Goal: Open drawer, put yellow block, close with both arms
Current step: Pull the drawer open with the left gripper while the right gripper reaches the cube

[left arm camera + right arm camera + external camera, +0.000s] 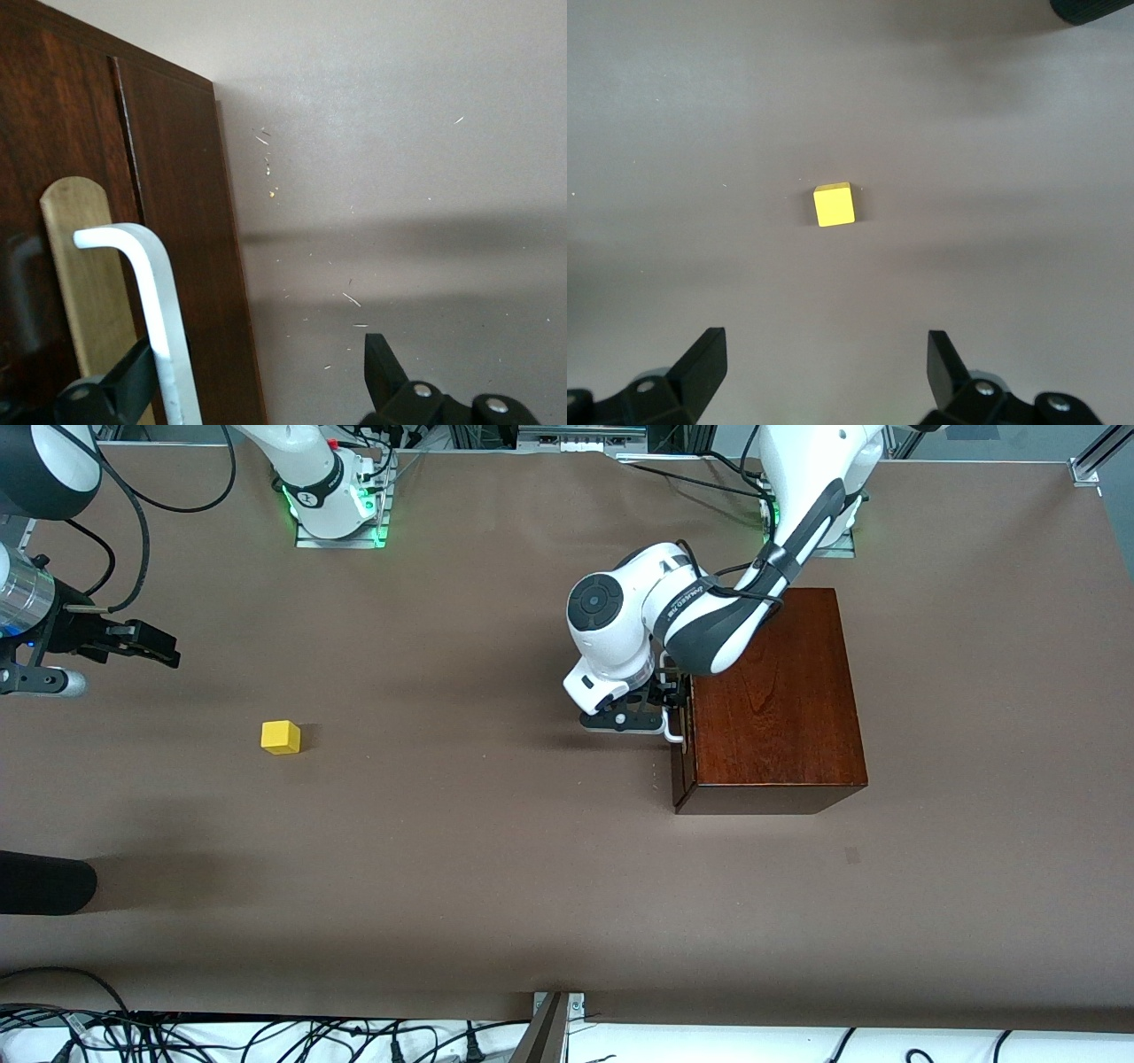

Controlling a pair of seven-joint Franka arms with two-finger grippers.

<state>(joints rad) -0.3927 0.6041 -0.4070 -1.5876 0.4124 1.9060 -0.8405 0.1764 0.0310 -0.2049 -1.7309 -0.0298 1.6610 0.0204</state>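
Note:
The glossy dark-brown box (775,691) stands toward the left arm's end of the table. Its drawer (680,771) is shut, and its front faces the right arm's end. My left gripper (671,707) is at the drawer front. It is open, and its jaws straddle the white bar handle (159,301) without pinching it. One finger (133,381) is by the bar and the other (381,363) stands well off it. The yellow block (281,737) lies on the bare table toward the right arm's end. My right gripper (146,644) is open and empty in the air above the table, and the block shows in its wrist view (834,204).
A pale wood plate (84,266) backs the handle on the drawer front. A black rounded object (44,881) juts in over the table edge at the right arm's end, nearer the front camera than the block. Brown paper (496,850) covers the table.

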